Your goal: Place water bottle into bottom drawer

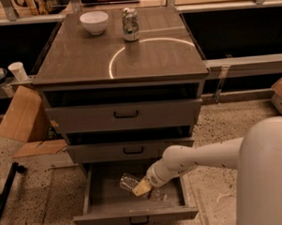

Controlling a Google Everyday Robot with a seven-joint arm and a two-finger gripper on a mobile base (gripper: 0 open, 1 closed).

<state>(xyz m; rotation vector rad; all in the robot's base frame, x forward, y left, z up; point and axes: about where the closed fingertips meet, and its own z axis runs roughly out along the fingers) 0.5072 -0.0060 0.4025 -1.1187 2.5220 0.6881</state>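
The bottom drawer [107, 202] stands pulled open at the foot of the grey cabinet. The clear water bottle [129, 183] lies tilted inside it, its label band near the wrist of my arm. My gripper [149, 189] reaches down into the drawer from the right and sits over the bottle's middle. Its tips are hidden behind the arm's end and the bottle.
A white bowl [94, 21] and a silver-green can [130, 24] stand on the cabinet top [82, 60]. The two upper drawers [126, 115] are shut. Cardboard [21, 115] leans at the left, with a white cup [18, 71] behind it. A dark pole lies on the floor at far left.
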